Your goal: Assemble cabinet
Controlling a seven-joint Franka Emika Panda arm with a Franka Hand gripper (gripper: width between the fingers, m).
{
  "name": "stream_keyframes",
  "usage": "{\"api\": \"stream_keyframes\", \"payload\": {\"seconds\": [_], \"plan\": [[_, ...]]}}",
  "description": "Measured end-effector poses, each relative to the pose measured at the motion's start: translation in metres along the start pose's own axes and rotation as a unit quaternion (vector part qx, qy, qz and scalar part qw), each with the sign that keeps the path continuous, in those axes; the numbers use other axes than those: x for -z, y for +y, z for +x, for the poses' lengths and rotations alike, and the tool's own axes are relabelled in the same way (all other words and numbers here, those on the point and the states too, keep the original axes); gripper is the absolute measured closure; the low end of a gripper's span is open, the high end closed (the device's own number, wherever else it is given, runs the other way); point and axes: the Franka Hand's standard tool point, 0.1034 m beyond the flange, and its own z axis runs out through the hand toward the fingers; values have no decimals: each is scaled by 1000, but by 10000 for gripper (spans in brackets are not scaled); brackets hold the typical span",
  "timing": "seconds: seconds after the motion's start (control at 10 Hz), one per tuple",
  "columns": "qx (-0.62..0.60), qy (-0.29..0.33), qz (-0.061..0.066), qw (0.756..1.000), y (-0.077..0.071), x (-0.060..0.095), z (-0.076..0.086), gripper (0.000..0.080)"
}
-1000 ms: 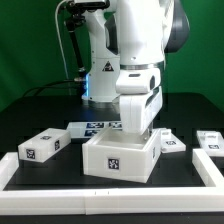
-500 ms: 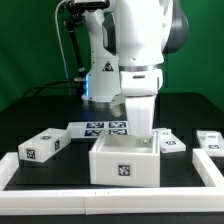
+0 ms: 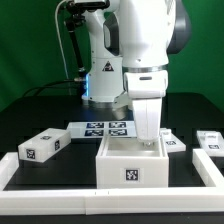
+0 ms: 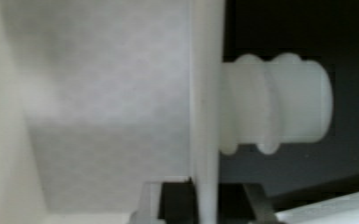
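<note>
1. Cabinet position. The cabinet (image 3: 132, 165) stood on the black table (image 3: 30, 115) at the lower centre of the exterior view, open top facing up. One black-and-white marker tag (image 3: 131, 176) was visible on its near face. Its base sat against the inner side of the white rail (image 3: 210, 170) that ran along the bottom edge of the frame.

2. Arm and fingers. The white arm (image 3: 145, 40) filled the upper centre of the frame and reached straight down. The fingers (image 3: 149, 130) entered the open top of the cabinet at its rear right corner as the frame showed it. In the wrist view the dark fingers (image 4: 167, 205) were closed on a thin white cabinet wall (image 4: 206, 100), seen edge-on, with one pad on each face of it. A ribbed white peg (image 4: 279, 100) projected from one face of that wall.

3. Surrounding items.
- The marker board (image 3: 100, 127) lay flat behind the cabinet, left of centre.
- One small tagged white block (image 3: 42, 146) lay at the exterior view's left, apart from the cabinet.
- A second block (image 3: 172, 143) lay just beside the cabinet's right rear corner.
- A third block (image 3: 212, 140) lay at the far right.
</note>
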Motion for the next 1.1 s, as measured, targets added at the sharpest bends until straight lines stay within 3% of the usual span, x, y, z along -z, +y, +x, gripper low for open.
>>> {"api": "stream_keyframes", "payload": {"seconds": [0.2, 0.7, 1.0, 1.1], "plan": [[8, 3, 0, 1000, 7, 0, 10, 765], [24, 9, 10, 1000, 21, -2, 56, 765], [14, 2, 22, 1000, 30, -2, 59, 765], [8, 3, 19, 1000, 35, -2, 59, 765]]}}
